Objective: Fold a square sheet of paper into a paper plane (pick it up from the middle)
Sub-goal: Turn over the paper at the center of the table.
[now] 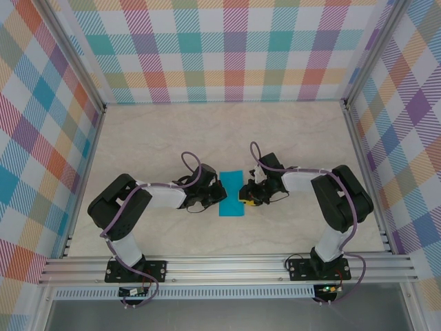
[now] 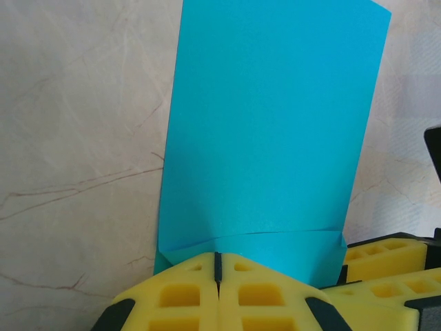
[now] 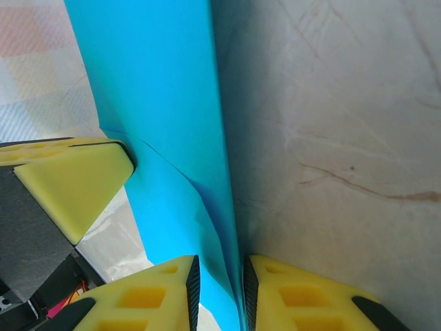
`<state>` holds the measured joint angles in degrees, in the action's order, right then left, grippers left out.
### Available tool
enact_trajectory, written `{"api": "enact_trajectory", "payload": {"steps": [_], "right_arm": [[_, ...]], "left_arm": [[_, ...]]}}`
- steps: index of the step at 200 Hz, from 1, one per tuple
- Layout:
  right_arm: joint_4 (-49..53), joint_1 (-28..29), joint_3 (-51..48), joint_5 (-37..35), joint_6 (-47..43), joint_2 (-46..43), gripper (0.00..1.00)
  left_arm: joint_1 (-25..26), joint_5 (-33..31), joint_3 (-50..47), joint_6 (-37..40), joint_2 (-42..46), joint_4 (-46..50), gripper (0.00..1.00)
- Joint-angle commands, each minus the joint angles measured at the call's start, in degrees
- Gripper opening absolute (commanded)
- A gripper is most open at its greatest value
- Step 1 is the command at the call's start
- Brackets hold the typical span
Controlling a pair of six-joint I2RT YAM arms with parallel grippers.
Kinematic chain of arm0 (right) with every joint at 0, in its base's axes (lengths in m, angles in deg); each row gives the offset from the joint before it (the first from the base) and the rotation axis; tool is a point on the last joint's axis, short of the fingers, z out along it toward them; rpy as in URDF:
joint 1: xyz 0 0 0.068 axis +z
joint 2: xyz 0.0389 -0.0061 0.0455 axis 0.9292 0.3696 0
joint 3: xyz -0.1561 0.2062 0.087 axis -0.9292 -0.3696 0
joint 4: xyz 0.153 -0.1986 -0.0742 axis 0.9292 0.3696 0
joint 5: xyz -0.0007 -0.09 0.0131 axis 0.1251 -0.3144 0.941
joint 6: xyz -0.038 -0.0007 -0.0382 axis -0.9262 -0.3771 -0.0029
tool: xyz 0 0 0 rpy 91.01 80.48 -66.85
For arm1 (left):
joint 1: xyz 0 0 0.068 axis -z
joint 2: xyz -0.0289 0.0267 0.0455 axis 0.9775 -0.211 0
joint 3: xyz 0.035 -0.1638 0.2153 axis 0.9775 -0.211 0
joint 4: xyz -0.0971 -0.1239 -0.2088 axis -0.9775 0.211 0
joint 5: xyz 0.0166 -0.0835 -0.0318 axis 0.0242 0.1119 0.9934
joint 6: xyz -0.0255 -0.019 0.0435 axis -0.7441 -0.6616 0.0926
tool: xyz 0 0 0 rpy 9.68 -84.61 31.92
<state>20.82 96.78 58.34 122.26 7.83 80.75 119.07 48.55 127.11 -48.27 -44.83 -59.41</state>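
- Square sheet of paper [image 1: 232, 193]: lying as a narrow blue rectangle mid-table, between both arms.
- Left gripper [image 2: 217, 265]: pressing closed at the sheet's left edge.
- Right gripper [image 3: 219, 276]: slightly open around the sheet's right edge.
- Risk: opposing pulls tearing or skewing the crease.
- Table [image 1: 172, 138]: smooth marbled beige, offering little friction.
- Walls [image 1: 227, 48]: plaid panels enclosing the workspace.

Matt teal paper sheet [image 2: 269, 124] on smooth marble-look tabletop [image 2: 76, 138].
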Motion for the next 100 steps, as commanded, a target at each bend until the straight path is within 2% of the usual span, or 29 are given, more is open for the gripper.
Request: {"api": "enact_trajectory", "payload": {"steps": [1, 20, 45, 62, 100], "right_arm": [[-1.2, 0.36, 0.57, 1.61, 0.01, 0.85, 0.22], [-0.39, 0.36, 0.82, 1.21, -0.87, 0.31, 0.15], [1.06, 0.36, 1.5, 1.09, -2.28, -1.23, 0.08], [3.24, 0.36, 2.37, 0.42, -3.59, -2.93, 0.04], [12.67, 0.36, 5.62, -5.08, -7.39, -8.21, 0.02]], "left_arm": [[0.49, -0.79, -0.28, 0.43, 0.76, 1.53, 0.0], [0.47, 0.15, -0.09, 0.42, 1.25, 0.03, 0.0], [0.45, 0.68, -0.25, 0.06, 3.95, -2.86, 0.13], [0.49, -0.36, -0.49, 0.66, 7.3, -2.19, 0.16], [0.49, -8.98, -3.35, 2.23, 18.9, 6.55, 0.25]]}}
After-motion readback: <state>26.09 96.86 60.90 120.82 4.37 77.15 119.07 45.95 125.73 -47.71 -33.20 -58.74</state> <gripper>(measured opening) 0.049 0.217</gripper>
